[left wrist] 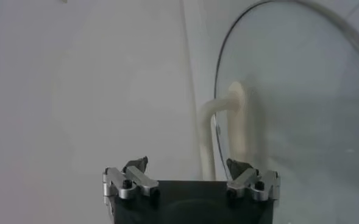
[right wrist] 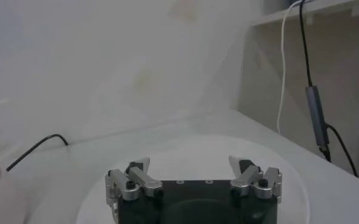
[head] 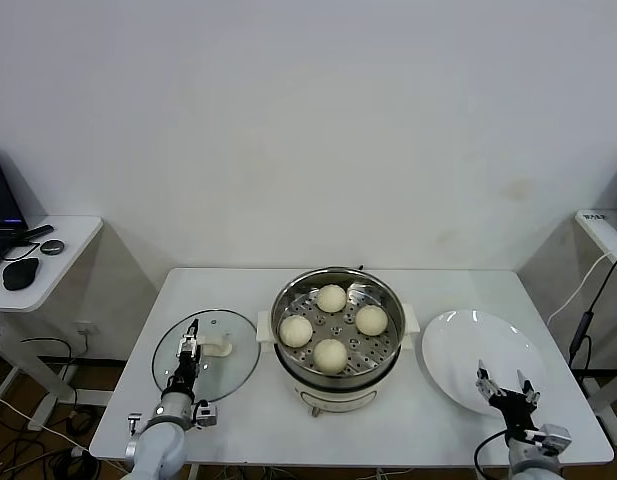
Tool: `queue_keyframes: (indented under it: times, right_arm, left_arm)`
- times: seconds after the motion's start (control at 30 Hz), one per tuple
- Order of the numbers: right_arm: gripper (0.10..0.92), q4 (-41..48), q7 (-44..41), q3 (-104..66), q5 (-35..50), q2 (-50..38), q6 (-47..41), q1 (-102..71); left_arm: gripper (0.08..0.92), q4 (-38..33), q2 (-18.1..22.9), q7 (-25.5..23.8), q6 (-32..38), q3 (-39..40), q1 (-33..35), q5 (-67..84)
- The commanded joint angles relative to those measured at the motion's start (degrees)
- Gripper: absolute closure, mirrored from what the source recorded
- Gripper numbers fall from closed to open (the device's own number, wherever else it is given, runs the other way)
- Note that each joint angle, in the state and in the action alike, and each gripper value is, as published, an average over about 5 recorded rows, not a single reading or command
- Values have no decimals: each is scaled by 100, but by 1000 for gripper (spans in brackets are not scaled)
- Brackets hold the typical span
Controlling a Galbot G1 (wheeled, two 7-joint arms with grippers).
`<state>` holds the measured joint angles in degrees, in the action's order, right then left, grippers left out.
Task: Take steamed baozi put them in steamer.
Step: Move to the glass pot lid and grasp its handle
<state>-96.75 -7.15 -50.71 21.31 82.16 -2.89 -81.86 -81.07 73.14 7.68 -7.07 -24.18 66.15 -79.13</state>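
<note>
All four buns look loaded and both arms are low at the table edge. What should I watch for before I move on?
1. The left gripper, jaws open, sits over the glass lid near its handle; a careless lift may knock the lid.
2. The right gripper, jaws open, hangs over the plate rim; a sweep could push the plate toward the table edge.
3. The steamer with the buns stands uncovered between both arms.

Plain white wall point(head: 318, 120) behind a white table point(head: 238, 290). At left, a small white side desk point(head: 63, 240) with a black mouse point(head: 20, 272). At right, a white shelf point(head: 598, 225), with cables point(head: 586, 300) hanging.
</note>
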Motion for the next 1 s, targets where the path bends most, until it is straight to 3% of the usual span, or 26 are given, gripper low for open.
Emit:
queue_keyframes:
  times: [0.03, 0.73, 0.83, 1.0]
  right_arm:
    - [203, 11, 2, -7, -32, 5, 29, -27]
    - [203, 147, 13, 104, -131, 44, 115, 3]
    - [203, 172, 12, 117, -136, 46, 124, 12]
    - [203, 201, 14, 157, -157, 49, 134, 33]
  left_arm:
    - [177, 442, 69, 33, -110, 79, -453, 80]
    - [177, 781, 130, 152, 62, -69, -689, 318]
    - [209, 773, 134, 150, 106, -136, -654, 340]
    - [346, 720, 151, 192, 193, -171, -581, 392]
